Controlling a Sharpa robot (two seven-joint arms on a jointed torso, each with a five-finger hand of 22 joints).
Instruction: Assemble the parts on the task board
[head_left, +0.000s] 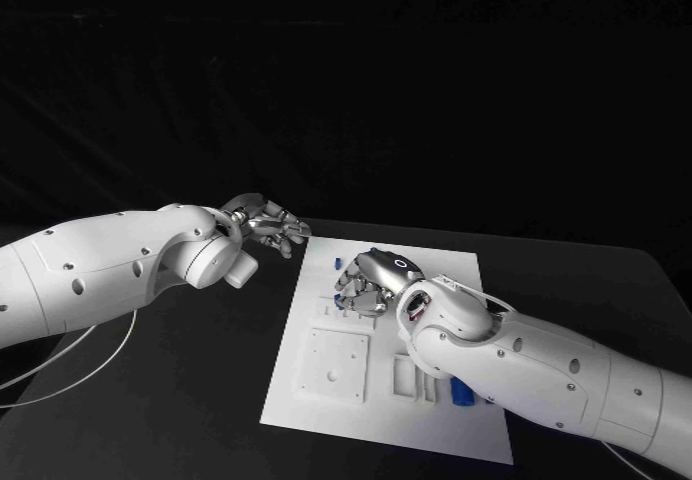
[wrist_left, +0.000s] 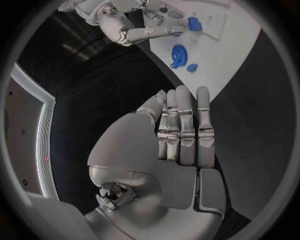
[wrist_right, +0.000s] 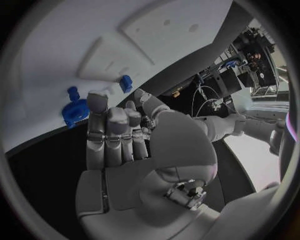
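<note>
Hovering over the middle of the white task board (head_left: 433, 400), the right hand (head_left: 372, 280) has its fingers curled downward toward the plate; whether anything sits in that grip cannot be told from these views. Right wrist view shows its fingers (wrist_right: 106, 135) held together and bent, nothing visibly between them.

Left hand (head_left: 267, 225) sits off the board's far-left corner, above the black table (head_left: 173, 420), fingers held together, holding nothing. Left wrist view shows its fingers (wrist_left: 184, 130) straight, side by side, palm empty.

Parts: a blue gear (wrist_left: 179, 54) lies on the board with a small blue piece (wrist_left: 192, 67) just beside it; another blue piece (wrist_left: 194, 23) sits near the right hand's fingertips. The right wrist view shows the gear (wrist_right: 76, 111) beside the fingers, with small blue pieces (wrist_right: 73, 92) and (wrist_right: 125, 83) near it. A blue rod-like part (head_left: 462, 392) lies at the board's near edge, partly hidden by the right arm, next to a raised white block (head_left: 336, 365) with slots.
</note>
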